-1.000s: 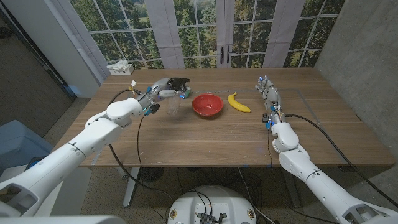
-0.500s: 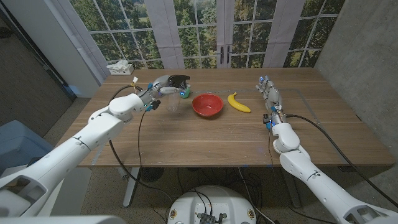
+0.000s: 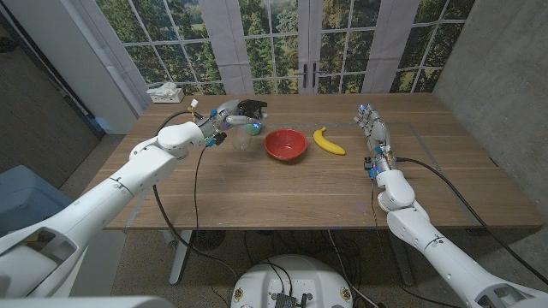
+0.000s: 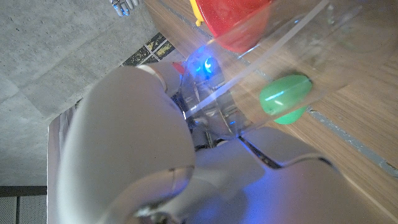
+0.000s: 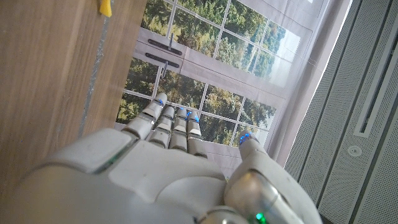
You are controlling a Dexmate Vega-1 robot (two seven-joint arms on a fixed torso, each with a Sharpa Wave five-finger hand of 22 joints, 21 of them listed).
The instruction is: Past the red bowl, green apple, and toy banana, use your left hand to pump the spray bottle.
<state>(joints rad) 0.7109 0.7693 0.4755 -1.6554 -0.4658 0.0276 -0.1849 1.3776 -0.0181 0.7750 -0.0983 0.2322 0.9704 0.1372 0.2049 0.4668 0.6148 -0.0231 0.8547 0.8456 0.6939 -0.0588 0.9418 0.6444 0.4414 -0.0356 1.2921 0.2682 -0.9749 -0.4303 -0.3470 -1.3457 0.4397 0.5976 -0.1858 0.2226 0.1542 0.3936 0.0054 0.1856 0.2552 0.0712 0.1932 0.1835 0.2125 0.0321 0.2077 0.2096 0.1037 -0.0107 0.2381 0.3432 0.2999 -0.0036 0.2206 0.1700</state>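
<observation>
Gripping the clear bottle [image 3: 244, 137] near its black spray head, the left hand [image 3: 224, 117] is at the pumping step. The bottle is held left of the table's centre, just beside the red bowl [image 3: 285, 144]; the banana [image 3: 327, 141] lies beyond it. The green blob in the left wrist view is probably the apple [image 4: 285, 97]. Next, a finger must squeeze the trigger without tipping the bottle. The right hand [image 3: 372, 127] waits with fingers extended, holding nothing.
</observation>
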